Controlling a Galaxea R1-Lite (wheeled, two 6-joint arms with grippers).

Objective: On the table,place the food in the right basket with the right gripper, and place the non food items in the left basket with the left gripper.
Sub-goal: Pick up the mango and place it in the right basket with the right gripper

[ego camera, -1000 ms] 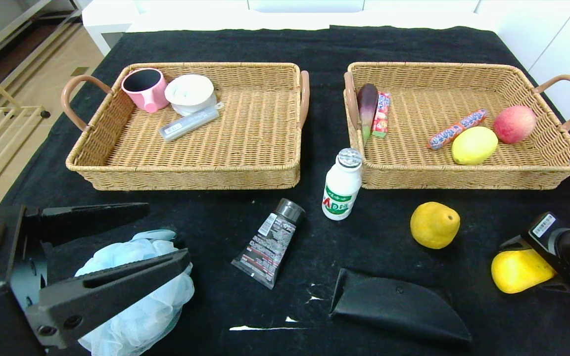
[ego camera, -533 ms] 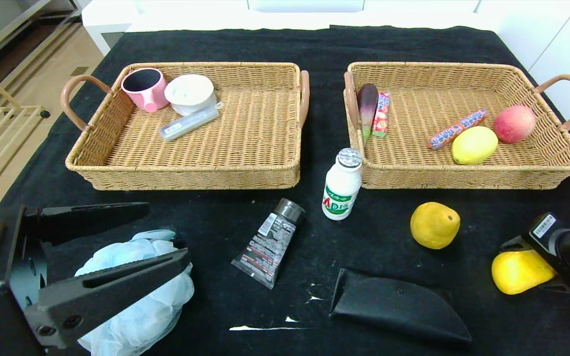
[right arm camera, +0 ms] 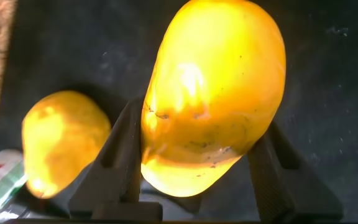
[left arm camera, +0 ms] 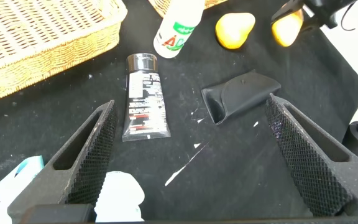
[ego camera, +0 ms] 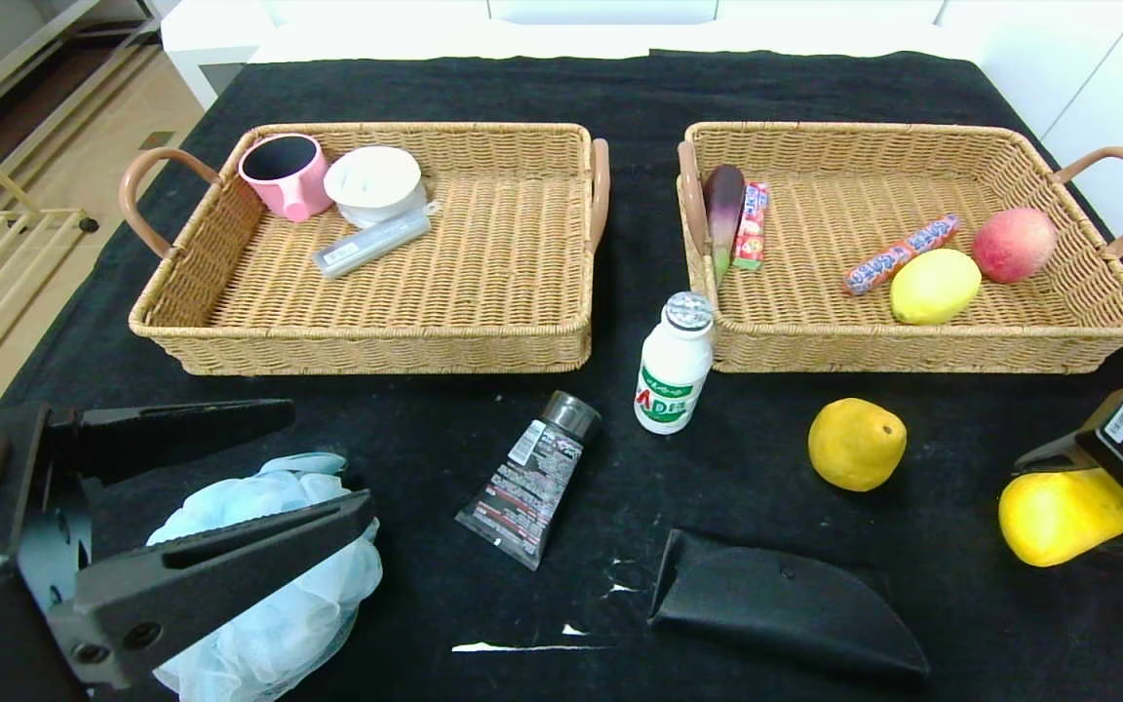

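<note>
Yellow mango [ego camera: 1059, 514] held in my right gripper [ego camera: 1098, 487].
Smooth, glossy, pinched between both fingers, near the table's right front, before the right basket [ego camera: 912, 346].

Black left pincer [ego camera: 230, 487] has mesh-textured fingers [left arm camera: 86, 155].

Only the red and green "AD" on the white bottle [ego camera: 674, 366] reads clearly; print on the tube [ego camera: 527, 480] and the basket wrappers is too small.
</note>
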